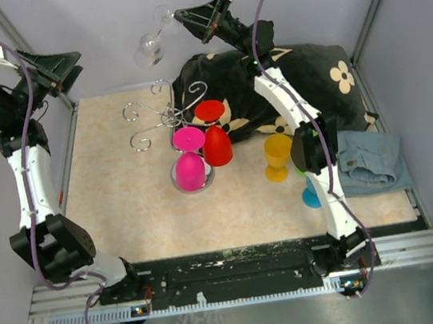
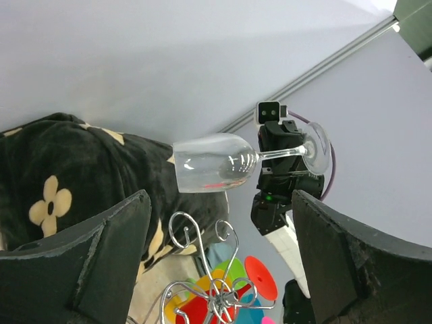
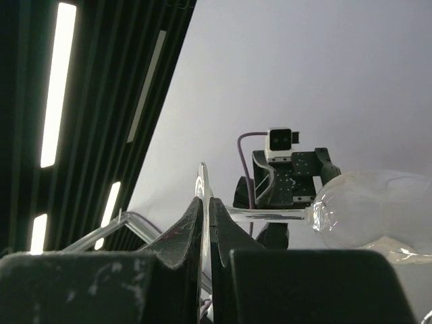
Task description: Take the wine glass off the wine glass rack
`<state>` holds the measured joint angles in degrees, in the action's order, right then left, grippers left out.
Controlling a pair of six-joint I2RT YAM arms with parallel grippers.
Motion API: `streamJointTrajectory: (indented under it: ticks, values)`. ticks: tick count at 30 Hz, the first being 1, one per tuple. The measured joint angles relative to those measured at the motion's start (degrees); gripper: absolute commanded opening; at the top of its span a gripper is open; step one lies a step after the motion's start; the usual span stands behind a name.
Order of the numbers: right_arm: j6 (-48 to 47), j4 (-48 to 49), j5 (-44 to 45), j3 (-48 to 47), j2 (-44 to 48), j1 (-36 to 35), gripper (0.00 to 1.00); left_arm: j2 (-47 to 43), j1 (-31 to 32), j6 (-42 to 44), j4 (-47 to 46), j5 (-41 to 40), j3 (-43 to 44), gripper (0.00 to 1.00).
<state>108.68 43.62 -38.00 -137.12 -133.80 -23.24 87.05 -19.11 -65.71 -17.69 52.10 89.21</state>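
**A:** Your top cam barely shows the glass (image 1: 151, 49), it's see-through against the wall. Where is it?

**B:** Off the rack (image 1: 163, 115), up in the air behind it. Your right gripper (image 1: 178, 14) pinches its foot. The left wrist cam shows it whole, lying sideways. Your left gripper (image 1: 68, 67) is spread wide, holding nothing.

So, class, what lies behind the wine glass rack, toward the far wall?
A black flowered cushion lies behind the wine glass rack. The right arm and red glass hide part of it.

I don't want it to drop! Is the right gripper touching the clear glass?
Touching. Right wrist view: the right gripper pinches the wine glass by its foot.
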Motion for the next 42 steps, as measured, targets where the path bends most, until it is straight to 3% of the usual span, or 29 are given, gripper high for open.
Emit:
streamJointTrajectory:
  ticks: [12, 18, 42]
  values:
    - [4.4, 10.0, 2.8, 1.4, 0.0, -2.1, 0.00, 4.2, 0.7, -8.1, -10.4, 4.8, -0.2, 0.92]
    - [5.7, 12.9, 4.0, 2.6, 0.0, -3.6, 0.00, 4.5, 4.2, -9.5, -13.7, 6.5, -0.2, 0.92]
    - [7.5, 19.1, 6.1, 5.2, 0.0, -4.3, 0.00, 7.5, 13.3, -9.0, -14.5, 7.8, -0.1, 0.91]
